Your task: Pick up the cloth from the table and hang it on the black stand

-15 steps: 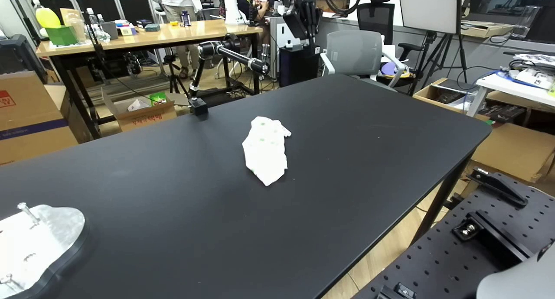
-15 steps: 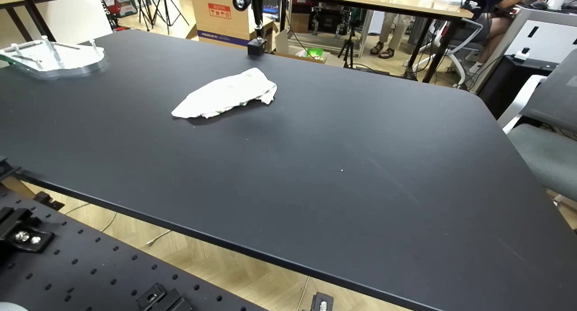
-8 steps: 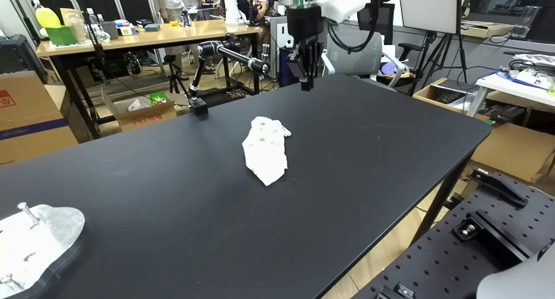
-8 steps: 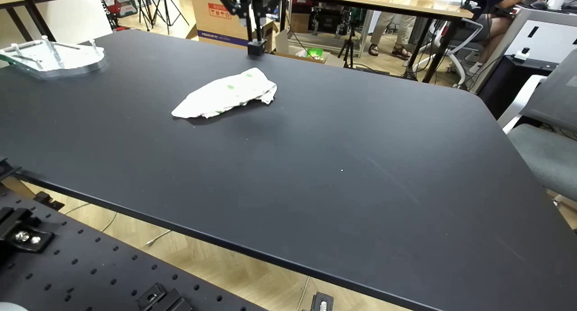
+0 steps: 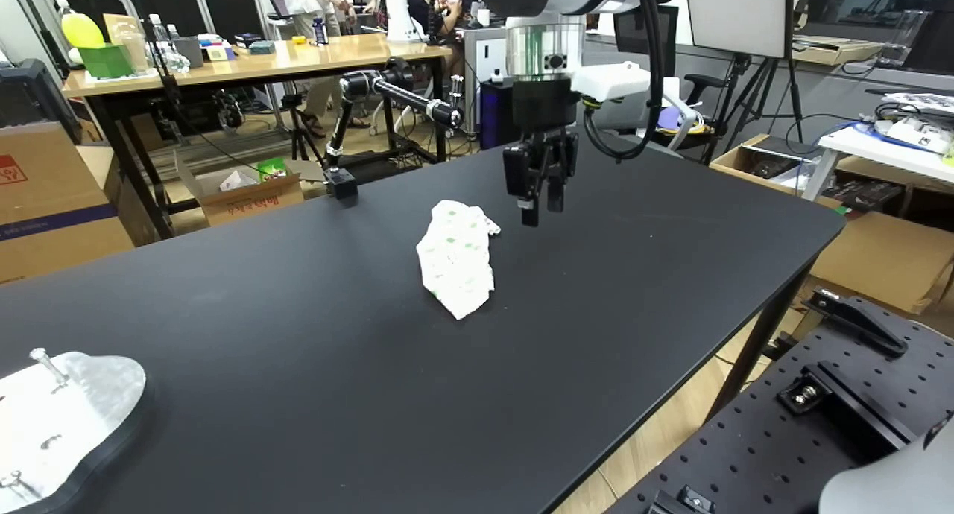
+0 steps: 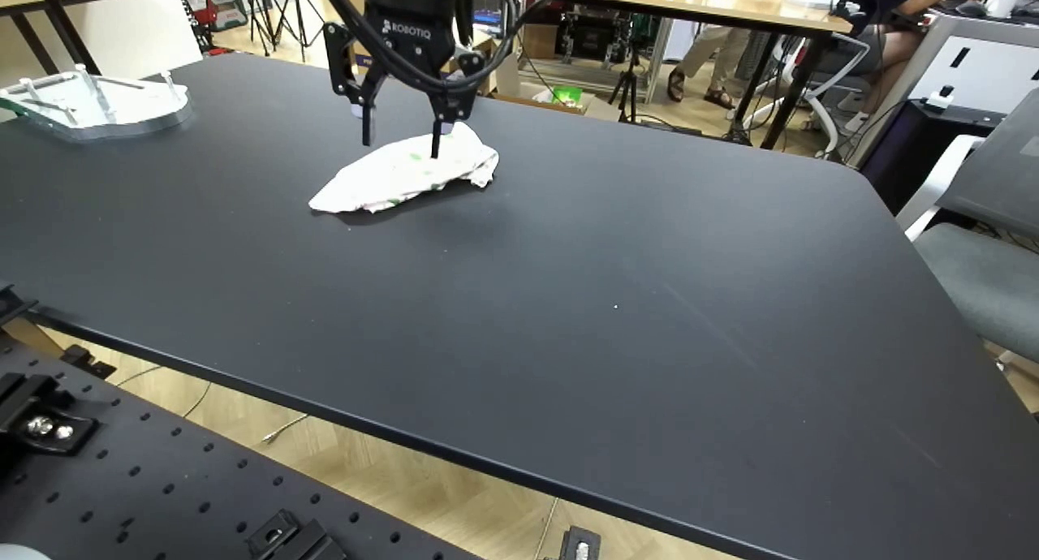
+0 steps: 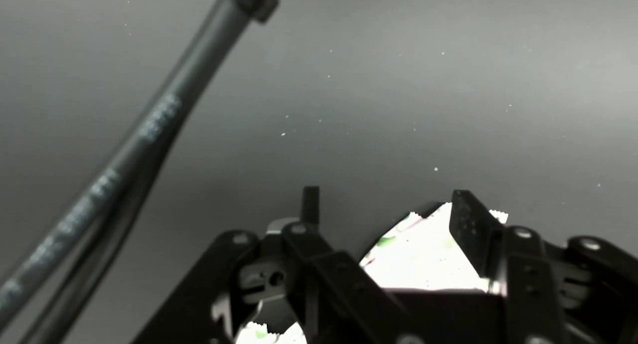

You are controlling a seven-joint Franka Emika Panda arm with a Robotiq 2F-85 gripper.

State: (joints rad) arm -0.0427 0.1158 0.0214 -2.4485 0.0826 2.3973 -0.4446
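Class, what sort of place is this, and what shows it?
Most likely a robotics lab: there's a gripper marked ROBOTIQ, a perforated mounting board, and a tripod in the background.

cloth point(image 7: 423, 264) partly hidden, pegged plate point(image 5: 89, 410) cropped

In exterior view: cloth point(image 5: 456, 264) on counter point(image 5: 596, 328), near middle; claw point(image 5: 542, 214) above counter, right of cloth; stand point(image 5: 361, 86) at counter's far edge, behind cloth, leftward; pegged plate point(image 5: 104, 395) on counter, front left; cartons point(image 5: 59, 216) behind counter, left; perforated board point(image 5: 775, 439) right of counter, apart.
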